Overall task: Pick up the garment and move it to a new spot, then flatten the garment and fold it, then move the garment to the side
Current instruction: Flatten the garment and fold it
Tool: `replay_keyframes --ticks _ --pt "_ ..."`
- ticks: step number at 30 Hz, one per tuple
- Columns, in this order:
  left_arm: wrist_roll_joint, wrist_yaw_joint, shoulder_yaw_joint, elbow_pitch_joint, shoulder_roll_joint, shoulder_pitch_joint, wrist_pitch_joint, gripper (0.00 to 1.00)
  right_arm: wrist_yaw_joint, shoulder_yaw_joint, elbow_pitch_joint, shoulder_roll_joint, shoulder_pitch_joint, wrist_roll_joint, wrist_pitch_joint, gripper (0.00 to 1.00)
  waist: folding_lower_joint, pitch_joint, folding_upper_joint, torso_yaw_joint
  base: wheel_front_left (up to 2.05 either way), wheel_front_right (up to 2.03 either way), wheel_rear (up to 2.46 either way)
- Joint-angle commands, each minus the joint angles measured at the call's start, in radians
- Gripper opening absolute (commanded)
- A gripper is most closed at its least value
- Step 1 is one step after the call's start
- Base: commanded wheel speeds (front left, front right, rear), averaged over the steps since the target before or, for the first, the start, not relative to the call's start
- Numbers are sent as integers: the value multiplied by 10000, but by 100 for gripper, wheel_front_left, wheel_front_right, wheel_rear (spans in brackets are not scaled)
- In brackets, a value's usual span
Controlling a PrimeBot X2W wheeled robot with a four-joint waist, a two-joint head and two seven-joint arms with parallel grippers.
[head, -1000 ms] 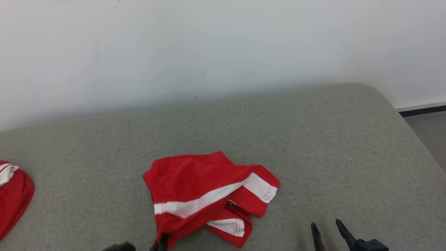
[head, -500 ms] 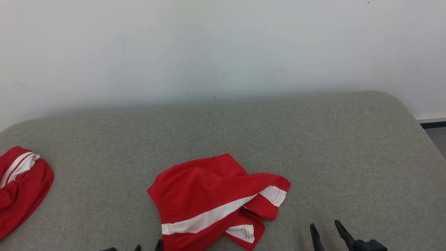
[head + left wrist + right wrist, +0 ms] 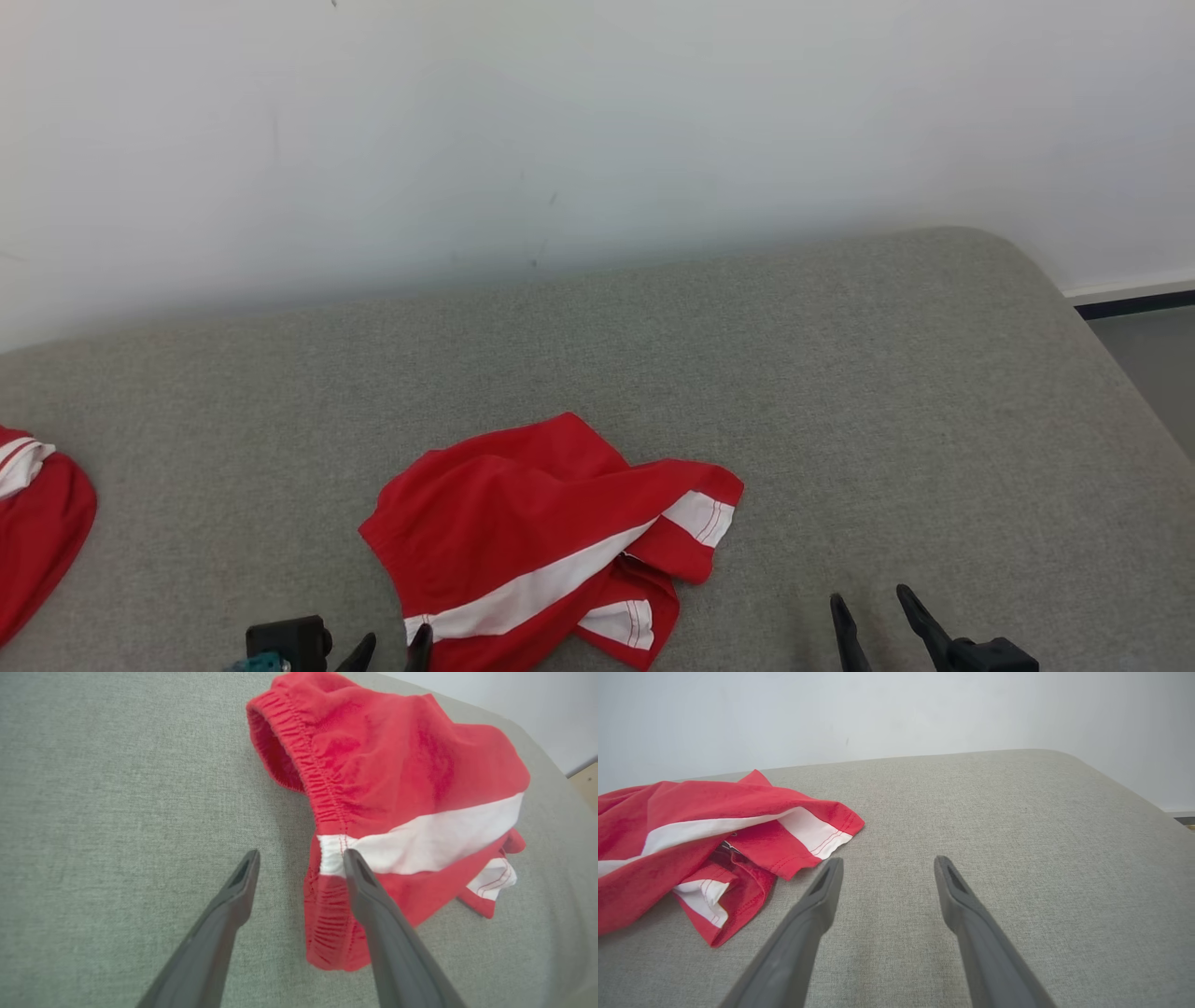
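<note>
The garment [image 3: 541, 532] is a pair of red shorts with a white side stripe, lying crumpled on the grey cushion near its front edge. In the left wrist view its elastic waistband [image 3: 322, 802] runs toward me. My left gripper [image 3: 392, 649] [image 3: 301, 865] is open right at the waistband end; one finger lies over the cloth, nothing is clamped. My right gripper [image 3: 868, 611] [image 3: 882, 868] stands open above bare cushion, to the right of the garment [image 3: 691, 835].
A second red and white garment [image 3: 37, 523] lies at the cushion's far left. The grey cushion [image 3: 887, 401] ends at a rounded right edge, with floor [image 3: 1153, 345] beyond. A white wall stands close behind.
My left gripper has opened and let go of the garment's waistband corner, which now rests on the cushion. The head camera has shifted. The right gripper has not moved.
</note>
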Motion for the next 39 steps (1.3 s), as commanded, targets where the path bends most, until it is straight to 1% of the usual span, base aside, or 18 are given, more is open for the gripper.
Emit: replay_keyframes --ticks 1,3,4,5,6,7,8,11,14,16,17,18,19,22,26,32,36,39 --pt "-141 -26 16 25 -19 -111 18 91 -22 -23 -41 2 -45 18 -31 100 0 27 0 -57 0 0 0" --pt "-149 -35 31 77 6 -151 55 85 -22 -32 -50 3 -28 8 -35 100 0 45 0 -92 0 0 0" --pt "-163 -59 27 107 21 -179 111 85 -22 -34 -53 3 -27 6 -32 100 0 53 0 -105 0 0 0" --pt "-175 -75 5 135 27 -195 169 76 -22 -36 -52 3 -27 6 -28 100 0 58 0 -116 0 0 0" --pt "-218 -119 7 143 26 -206 203 71 -22 -36 -53 3 -25 4 -26 100 0 61 0 -124 0 0 0" --pt "-245 -149 11 160 24 -213 250 54 -22 -36 -57 2 -21 3 -28 100 0 63 0 -129 0 0 0" --pt "-290 -194 3 176 24 -209 273 49 -22 -38 -59 2 -13 2 -33 100 0 64 0 -131 0 0 0" --pt "-448 -341 -28 157 25 -203 434 40 -22 -39 -13 3 -26 -8 -53 100 0 56 0 -124 0 0 0" --pt "-554 -464 -49 133 -5 -221 540 39 -22 -30 13 2 -20 -10 -68 100 0 46 0 -107 0 0 0" --pt "-563 -468 -74 149 -18 -257 597 35 -22 -10 21 3 -36 -7 -61 100 0 42 0 -94 0 0 0" --pt "-560 -468 -89 151 -29 -271 595 19 -22 2 -3 2 -31 -5 -46 100 0 40 0 -87 0 0 0" --pt "-548 -489 -106 142 -39 -295 601 12 -22 11 -20 2 -28 -7 -35 100 0 40 0 -81 0 0 0" --pt "-539 -508 -121 125 -50 -323 591 0 -22 19 -15 2 -43 -10 -32 100 0 43 0 -75 0 0 0" --pt "-467 -583 -152 93 -45 -376 513 0 -22 89 2 2 -111 -69 -23 100 0 56 0 -63 0 0 0" --pt "-333 -409 -152 28 32 -233 325 0 -22 32 -78 -3 -457 -313 258 100 0 130 0 -59 0 0 0" --pt "-240 -177 -163 -278 93 282 37 0 -22 -845 237 7 -1355 -91 2010 100 0 346 0 160 0 0 0" --pt "-204 -183 -243 -418 60 344 28 0 -22 -952 586 7 -1985 112 2898 100 0 475 0 446 0 0 0" --pt "-187 -157 -263 -478 42 259 41 0 -22 -884 811 0 -2286 210 3241 100 0 529 0 544 0 0 0"
